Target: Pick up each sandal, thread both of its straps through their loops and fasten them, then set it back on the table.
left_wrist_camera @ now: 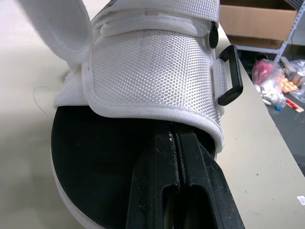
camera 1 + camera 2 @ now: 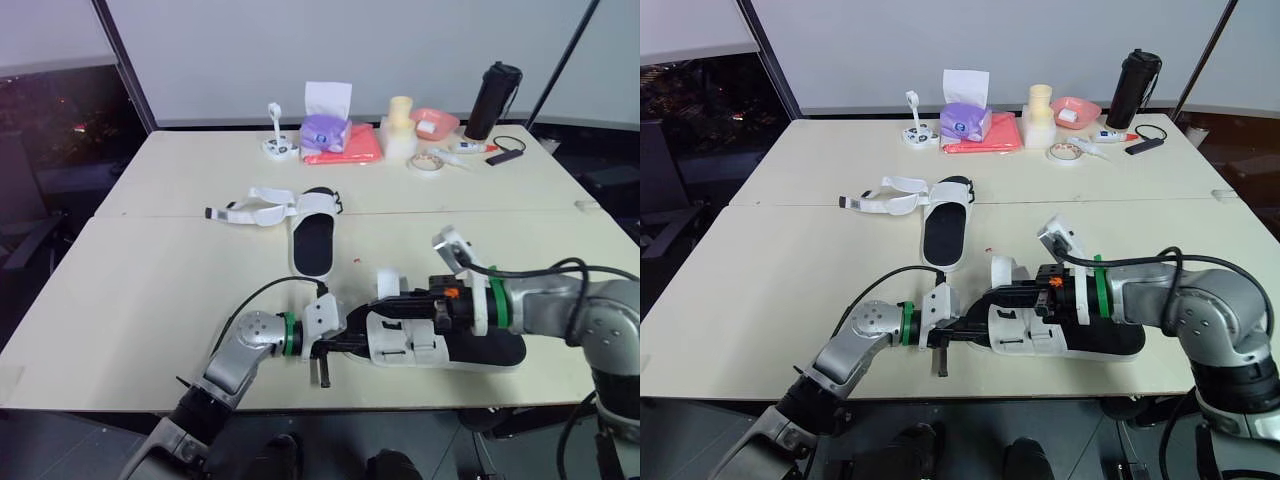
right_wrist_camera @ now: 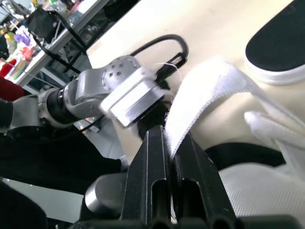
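My left gripper (image 2: 330, 348) is pressed on the sole (image 1: 95, 157) of the near sandal (image 2: 470, 350), pinning it at the front of the table (image 2: 150, 280) so it can't slide. My right gripper (image 3: 169, 136) is pinched on its strap (image 3: 205, 90), holding it up, ready for the loop (image 1: 229, 74). The other sandal (image 2: 312, 240) lies mid-table, unfastened.

It looks like a lab or office workroom. Two pale tables (image 2: 150, 290) are pushed together before white wall panels (image 2: 400, 40), with a dark window (image 2: 50, 110) at upper left. A tissue box (image 2: 322, 131) stands at top centre and a black bottle at top right. The left wrist view's upper right shows a cardboard box (image 1: 257, 21) by metal racking (image 1: 289, 38).
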Controlling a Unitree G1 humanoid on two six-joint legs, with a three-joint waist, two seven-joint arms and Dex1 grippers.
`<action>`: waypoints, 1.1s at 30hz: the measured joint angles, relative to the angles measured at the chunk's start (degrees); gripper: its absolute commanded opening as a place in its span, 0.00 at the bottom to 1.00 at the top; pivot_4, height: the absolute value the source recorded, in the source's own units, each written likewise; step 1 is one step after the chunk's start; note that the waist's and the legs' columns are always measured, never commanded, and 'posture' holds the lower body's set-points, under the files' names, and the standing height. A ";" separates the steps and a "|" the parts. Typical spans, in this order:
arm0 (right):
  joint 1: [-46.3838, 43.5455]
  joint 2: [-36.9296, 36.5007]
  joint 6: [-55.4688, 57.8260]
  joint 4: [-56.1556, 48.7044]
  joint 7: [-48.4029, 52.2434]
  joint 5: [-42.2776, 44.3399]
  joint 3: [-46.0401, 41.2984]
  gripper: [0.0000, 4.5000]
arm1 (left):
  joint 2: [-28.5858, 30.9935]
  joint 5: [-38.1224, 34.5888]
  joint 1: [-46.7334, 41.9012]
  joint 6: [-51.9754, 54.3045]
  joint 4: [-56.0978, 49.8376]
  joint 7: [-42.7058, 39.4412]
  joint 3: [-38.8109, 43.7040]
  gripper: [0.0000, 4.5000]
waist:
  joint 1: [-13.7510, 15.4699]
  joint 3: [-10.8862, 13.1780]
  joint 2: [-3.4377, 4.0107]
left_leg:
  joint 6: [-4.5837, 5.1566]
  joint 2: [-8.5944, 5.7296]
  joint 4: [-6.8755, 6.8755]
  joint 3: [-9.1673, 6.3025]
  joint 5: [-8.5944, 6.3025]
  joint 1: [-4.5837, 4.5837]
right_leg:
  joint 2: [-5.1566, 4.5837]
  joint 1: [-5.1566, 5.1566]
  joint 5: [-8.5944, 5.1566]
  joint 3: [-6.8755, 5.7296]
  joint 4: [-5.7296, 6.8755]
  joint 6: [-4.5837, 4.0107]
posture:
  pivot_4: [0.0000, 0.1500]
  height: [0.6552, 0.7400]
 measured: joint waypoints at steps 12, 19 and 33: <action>2.09 -0.09 -2.71 2.65 4.55 -5.56 4.02 0.22 | 0.05 0.00 1.41 0.02 -1.08 1.65 0.17 0.00 | -0.14 0.00 0.01 | 0.00 0.00 0.00 0.02 0.00 0.00 | 0.00 -0.02 0.01 0.02 0.01 0.01 | 1.00 1.00; 2.24 -0.07 -3.39 2.73 5.24 -7.16 4.76 0.76 | 0.08 0.00 1.35 0.02 -1.26 1.66 0.16 0.00 | -0.15 0.00 0.01 | 0.00 0.00 0.00 0.02 0.00 0.00 | 0.00 -0.02 0.01 0.02 0.02 0.01 | 1.00 1.00; -1.62 0.03 -3.23 6.52 6.41 -7.73 3.95 0.71 | 0.14 0.01 1.09 0.02 -1.12 1.53 0.08 0.00 | -0.12 0.00 0.01 | 0.00 0.00 0.00 0.02 0.00 0.00 | 0.00 -0.02 0.01 0.02 0.01 0.01 | 1.00 1.00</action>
